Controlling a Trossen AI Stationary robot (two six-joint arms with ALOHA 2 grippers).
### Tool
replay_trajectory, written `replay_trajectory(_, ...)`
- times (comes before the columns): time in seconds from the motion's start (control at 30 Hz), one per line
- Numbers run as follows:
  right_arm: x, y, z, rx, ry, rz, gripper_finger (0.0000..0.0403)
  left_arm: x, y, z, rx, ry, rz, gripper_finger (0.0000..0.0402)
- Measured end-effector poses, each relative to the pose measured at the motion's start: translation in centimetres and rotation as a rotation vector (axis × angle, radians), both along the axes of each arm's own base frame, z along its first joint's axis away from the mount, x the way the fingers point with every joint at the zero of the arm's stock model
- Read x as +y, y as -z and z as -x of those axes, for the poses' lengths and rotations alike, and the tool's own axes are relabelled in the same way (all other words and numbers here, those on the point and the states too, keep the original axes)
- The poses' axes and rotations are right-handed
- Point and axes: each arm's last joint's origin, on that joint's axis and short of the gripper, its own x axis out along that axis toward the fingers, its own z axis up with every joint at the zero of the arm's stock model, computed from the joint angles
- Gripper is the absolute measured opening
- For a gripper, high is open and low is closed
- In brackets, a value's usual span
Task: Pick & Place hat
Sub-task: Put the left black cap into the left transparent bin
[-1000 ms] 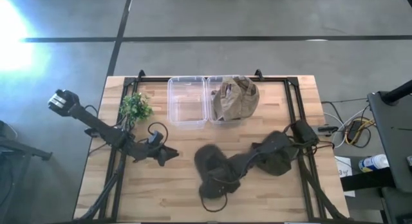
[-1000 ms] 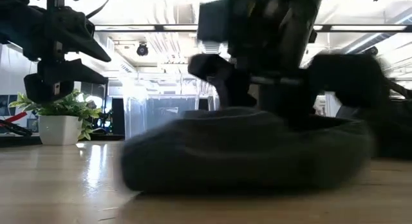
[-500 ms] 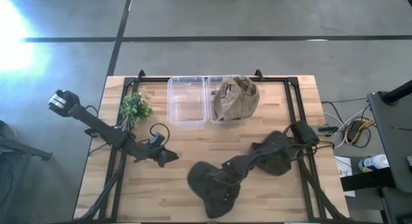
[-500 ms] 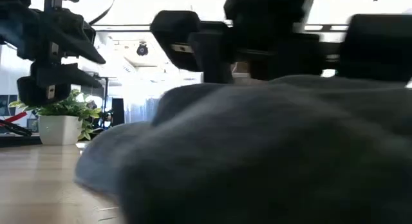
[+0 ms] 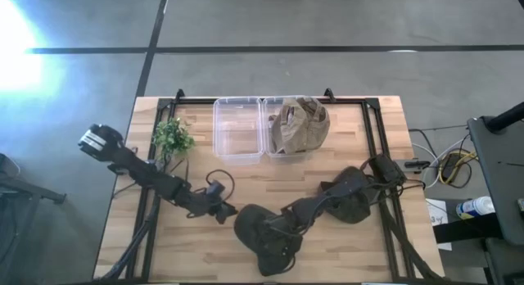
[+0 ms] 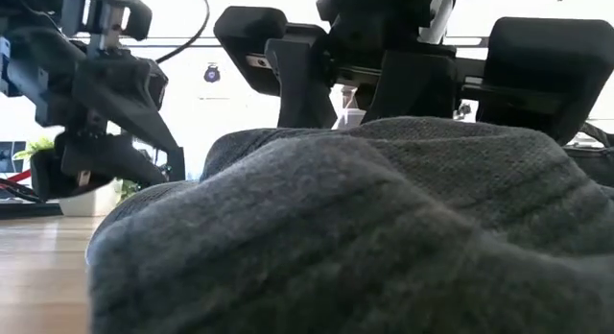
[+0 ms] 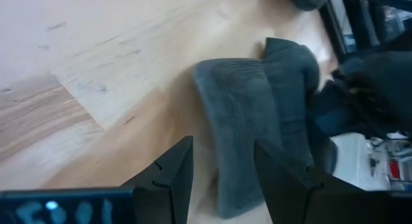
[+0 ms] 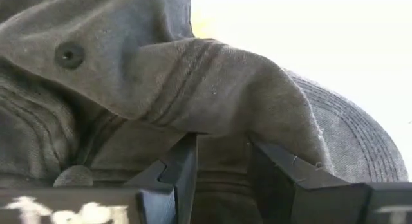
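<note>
Right claw [image 5: 274, 234], arm stretched low across the surface [image 5: 327, 252], clamped on dark grey hat [image 5: 264, 236]; left claw [image 5: 227, 210], fingers apart, just beside it.

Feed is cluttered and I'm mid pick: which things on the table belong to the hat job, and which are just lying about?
In the job:
- dark grey hat, near the table's front edge
- right gripper, on the hat
- left gripper, open beside the hat
- clear bins, probably the drop spot
- tan hat, already in the right-hand bin

Lying about:
- small potted plant
- cables off the table's right side
</note>
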Motion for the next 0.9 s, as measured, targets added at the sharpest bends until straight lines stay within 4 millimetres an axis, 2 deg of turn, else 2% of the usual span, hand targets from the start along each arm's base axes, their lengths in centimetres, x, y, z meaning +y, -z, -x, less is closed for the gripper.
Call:
replay_trajectory(0.13, 0.0, 0.1, 0.1, 0.01, 0.007, -0.002, 0.0123, -0.2, 0.6, -0.4, 0.023, -0.032, 0.04, 0.0156)
replay_trajectory(0.47, 0.0, 0.1, 0.1, 0.006, -0.005, 0.004, 0.0123, -0.9, 1.3, -1.7, -0.056, 0.028, 0.085, 0.0156)
replay_trajectory(0.67, 0.0, 0.2, 0.2, 0.011, -0.002, 0.003, 0.0123, -1.2, 2.5, -2.0, 0.02, 0.064, 0.051, 0.0156)
replay_trajectory(0.8, 0.0, 0.3, 0.3, 0.016, 0.001, 0.003, 0.0123, -1.3, 2.4, -2.1, 0.015, 0.055, 0.077, 0.0156)
replay_trajectory(0.9, 0.0, 0.4, 0.3, 0.017, -0.001, 0.006, 0.0123, -1.6, 1.8, -2.8, -0.067, 0.085, 0.071, 0.0156)
